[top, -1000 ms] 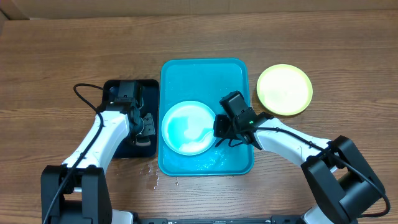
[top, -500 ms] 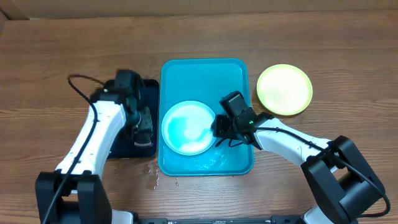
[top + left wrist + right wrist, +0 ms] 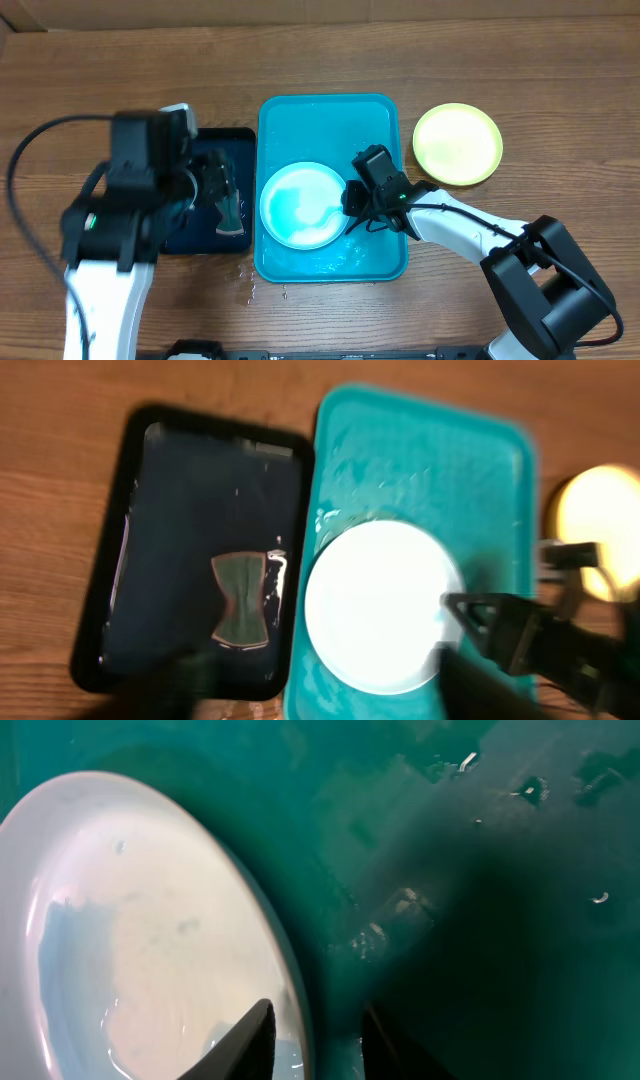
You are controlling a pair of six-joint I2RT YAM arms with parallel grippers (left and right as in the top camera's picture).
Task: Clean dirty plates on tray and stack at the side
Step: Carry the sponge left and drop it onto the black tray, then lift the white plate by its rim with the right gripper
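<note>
Brown wood-grain desk (image 3: 520,60), grain running left to right, fills the overhead view but for a pale tan strip (image 3: 320,8) along the far edge. A few water droplets (image 3: 250,285) lie on the wood. They are by the near left corner of the large turquoise rectangular plastic tray (image 3: 330,125), centre of desk, raised rim, floor wet and glistening. One light blue round plastic plate (image 3: 302,205) lies flat in the near half of that tray, surface wet. One pale yellow-green round plastic plate (image 3: 458,144) sits on the bare desk, right of the tray and apart from it. A smaller black rectangular tray (image 3: 190,500) is just left of the turquoise one. It holds a green hourglass-shaped sponge (image 3: 240,600), lying loose. Right gripper (image 3: 315,1045) is at the blue plate's right rim. Its jaws are narrow and astride the rim, with tray floor showing between the outer finger and the rim. Left gripper (image 3: 212,185) is above the black tray and blurred; its jaws are wide open.
</note>
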